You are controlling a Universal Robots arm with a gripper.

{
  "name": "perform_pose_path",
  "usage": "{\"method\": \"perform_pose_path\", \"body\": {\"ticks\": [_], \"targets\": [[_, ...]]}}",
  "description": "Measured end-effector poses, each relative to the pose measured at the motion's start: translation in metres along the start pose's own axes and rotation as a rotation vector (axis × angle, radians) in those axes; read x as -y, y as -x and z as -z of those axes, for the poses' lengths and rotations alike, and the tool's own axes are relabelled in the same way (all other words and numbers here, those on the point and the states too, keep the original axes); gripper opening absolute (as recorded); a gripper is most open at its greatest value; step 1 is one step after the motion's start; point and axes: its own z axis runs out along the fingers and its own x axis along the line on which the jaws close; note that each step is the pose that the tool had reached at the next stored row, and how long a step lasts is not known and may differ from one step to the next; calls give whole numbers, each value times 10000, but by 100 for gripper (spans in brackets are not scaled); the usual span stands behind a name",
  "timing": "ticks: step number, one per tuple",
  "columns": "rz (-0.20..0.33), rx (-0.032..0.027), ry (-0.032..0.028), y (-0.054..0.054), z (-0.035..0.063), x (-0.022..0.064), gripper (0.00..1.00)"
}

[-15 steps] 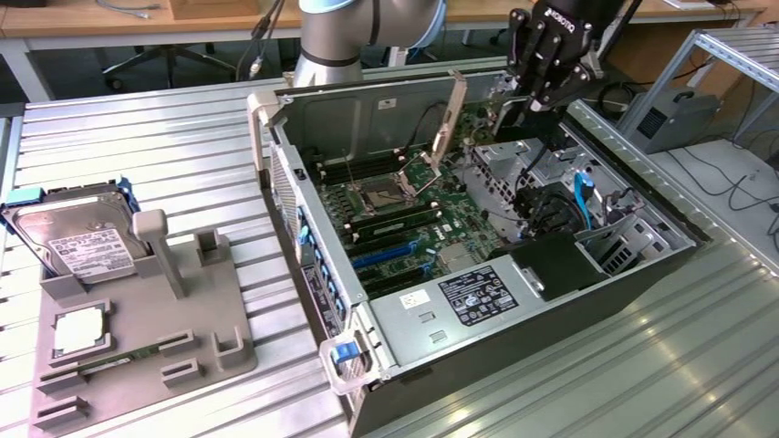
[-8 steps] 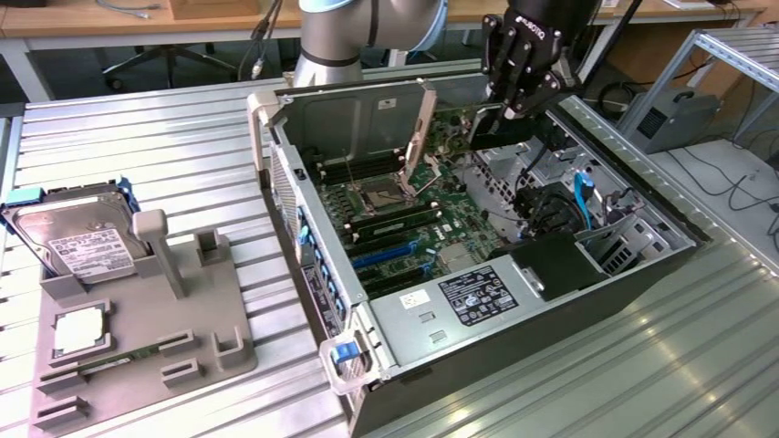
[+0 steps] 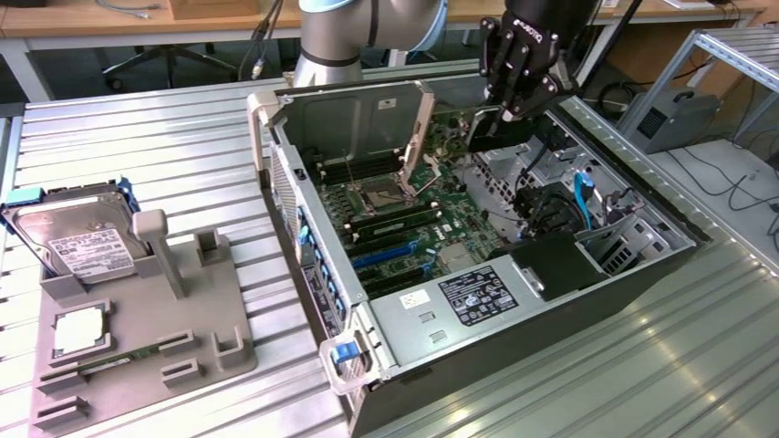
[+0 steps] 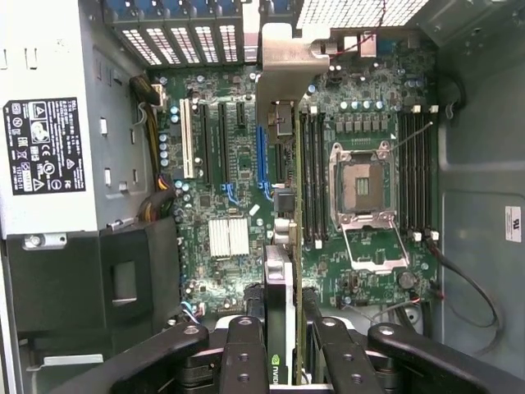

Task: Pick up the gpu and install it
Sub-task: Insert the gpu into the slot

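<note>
Holding the gpu (image 3: 497, 137) firmly clamped in the hand (image 3: 517, 108), upright and edge down, above the motherboard (image 3: 414, 214) in the open computer case (image 3: 535, 365). Kept so, probably, to match the long expansion slots (image 4: 261, 160), with its metal bracket (image 4: 287, 57) toward the case's rear wall. Not seated yet.

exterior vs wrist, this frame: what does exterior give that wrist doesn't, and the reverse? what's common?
Exterior adds: the hard drive, a silver chip and a memory stick on the grey fixture, at the exterior view's left of the open case.
Wrist adds: the card edge-on between the fingers, over the board near the blue slot.
Shared: the gpu clamped in the gripper, the CPU socket, and the power supply label.
</note>
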Motion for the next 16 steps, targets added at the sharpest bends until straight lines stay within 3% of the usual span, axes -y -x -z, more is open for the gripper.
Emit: {"method": "perform_pose_path", "body": {"ticks": [16], "targets": [[1,0,0,-6,-154,-38,27]]}}
